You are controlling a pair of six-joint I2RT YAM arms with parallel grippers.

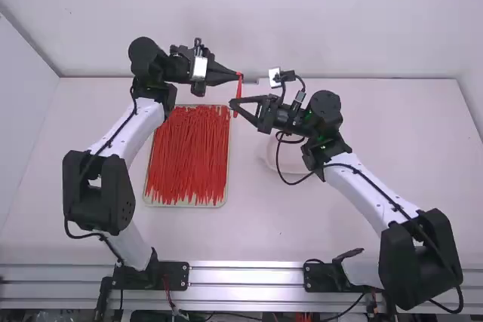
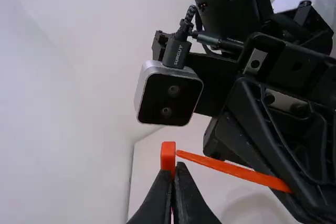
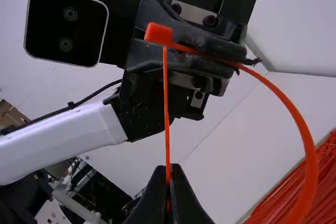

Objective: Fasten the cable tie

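Observation:
A red cable tie point(image 1: 238, 88) hangs in the air above the far edge of the tray, held between both grippers. My left gripper point(image 1: 235, 75) is shut on the tie's square head point(image 2: 168, 154), which also appears as the head point(image 3: 157, 32) in the right wrist view. My right gripper point(image 1: 237, 105) sits just below it, shut on the thin strap point(image 3: 166, 129). The strap bends in a wide loop point(image 3: 296, 124) from the head round to the right gripper's fingertips. The strap point(image 2: 231, 170) runs from the head toward the right gripper's black body.
A flat tray point(image 1: 185, 203) piled with dozens of loose red cable ties point(image 1: 189, 152) lies left of centre under the left arm. A faint translucent container point(image 1: 269, 161) seems to sit beneath the right arm. Bare white table lies to the right and at the front.

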